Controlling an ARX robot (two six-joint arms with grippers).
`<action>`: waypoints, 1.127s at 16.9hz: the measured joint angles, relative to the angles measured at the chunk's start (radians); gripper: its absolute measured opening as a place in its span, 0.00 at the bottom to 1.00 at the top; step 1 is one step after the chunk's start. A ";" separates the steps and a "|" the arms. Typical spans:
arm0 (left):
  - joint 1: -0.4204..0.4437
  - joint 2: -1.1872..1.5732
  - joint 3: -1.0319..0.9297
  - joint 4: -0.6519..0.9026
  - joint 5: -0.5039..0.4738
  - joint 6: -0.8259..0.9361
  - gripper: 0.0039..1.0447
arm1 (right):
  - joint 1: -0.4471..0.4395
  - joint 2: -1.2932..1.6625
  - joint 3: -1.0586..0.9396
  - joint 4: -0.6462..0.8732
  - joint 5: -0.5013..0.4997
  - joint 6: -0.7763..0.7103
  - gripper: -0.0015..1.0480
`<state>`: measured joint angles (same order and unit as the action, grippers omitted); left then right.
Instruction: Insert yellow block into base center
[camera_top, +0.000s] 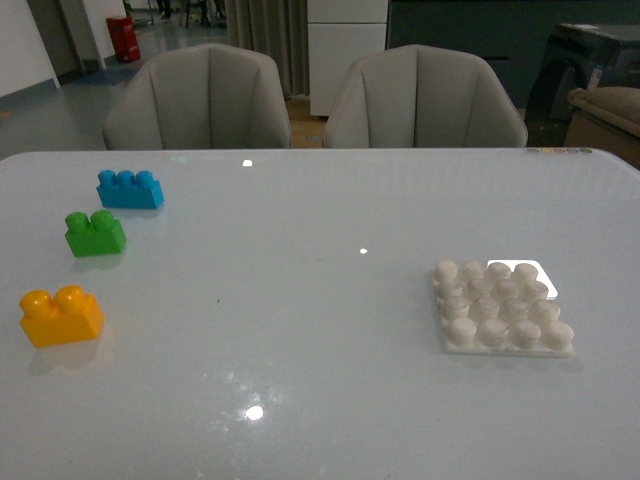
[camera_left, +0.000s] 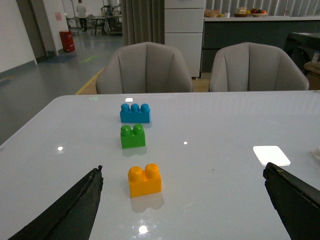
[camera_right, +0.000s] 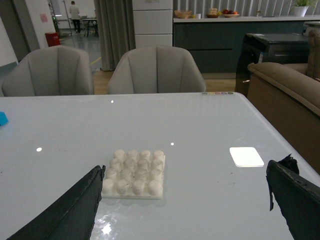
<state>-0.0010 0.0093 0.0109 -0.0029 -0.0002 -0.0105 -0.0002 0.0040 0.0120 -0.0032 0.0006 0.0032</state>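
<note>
Left fingers (camera_left: 75, 210) spread, partly cropped; yellow block (camera_left: 145, 181) apart.

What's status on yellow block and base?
Left gripper open, right gripper open, both empty. Yellow block untouched, apart from base. Center studs bare. Nothing between them.

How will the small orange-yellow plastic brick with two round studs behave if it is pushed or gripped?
The orange-yellow plastic brick looks rigid and moulded, so it should keep its shape and is probably light. Its flat boxy body makes rolling unlikely. The glossy white table mirrors lights, so a push would probably slide it.
</note>
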 joint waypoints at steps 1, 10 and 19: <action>0.000 0.000 0.000 0.000 0.000 0.000 0.94 | 0.000 0.000 0.000 0.000 0.000 0.000 0.94; 0.000 0.000 0.000 0.000 0.000 0.000 0.94 | 0.000 0.000 0.000 0.000 0.000 0.000 0.94; 0.000 0.000 0.000 0.000 0.000 0.000 0.94 | 0.000 0.000 0.000 0.000 0.000 0.000 0.94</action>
<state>-0.0010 0.0093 0.0109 -0.0029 -0.0002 -0.0105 -0.0002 0.0040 0.0120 -0.0032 0.0006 0.0032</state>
